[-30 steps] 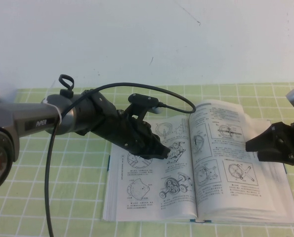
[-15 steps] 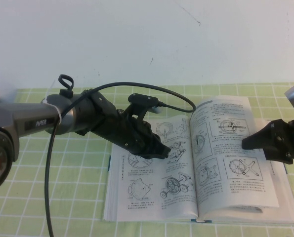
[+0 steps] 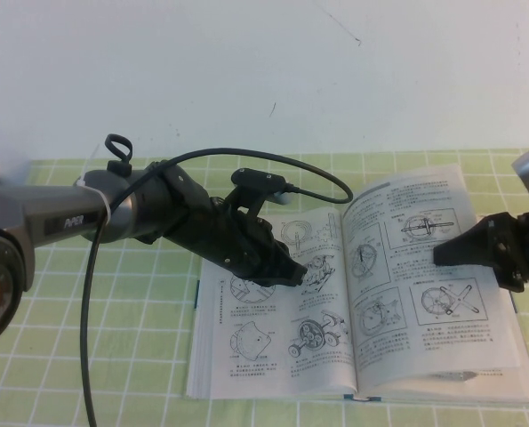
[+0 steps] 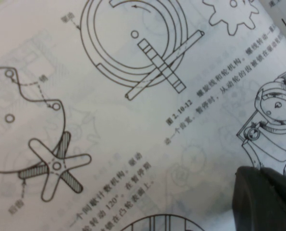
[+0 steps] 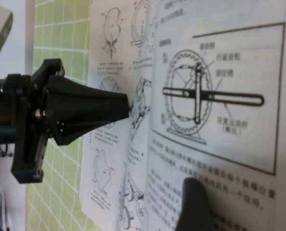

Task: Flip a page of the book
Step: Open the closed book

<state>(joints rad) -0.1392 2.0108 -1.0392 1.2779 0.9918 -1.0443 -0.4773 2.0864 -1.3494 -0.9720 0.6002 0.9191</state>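
Now the book (image 3: 273, 356) lies open on the green checked tabletop (image 3: 113, 356), and the page-turning step is under way. The page (image 3: 424, 285) on the right side is lifted and curved up off the stack below it, with its pictures of wheels facing up.

The right gripper (image 3: 451, 255) is at that page's outer edge, and its fingers are spread wide, not pinching anything. In the right wrist view one dark finger (image 5: 85, 113) shows at the bottom, over the paper, and the other finger (image 5: 193, 202) is out of sight, so I cannot tell if the page rests between them.

The left gripper (image 3: 292, 274) presses down on the left page near the middle fold. Its fingers are closed.

Next, I think the right arm must sweep the loose page over to the left. The left gripper may need to move away first.
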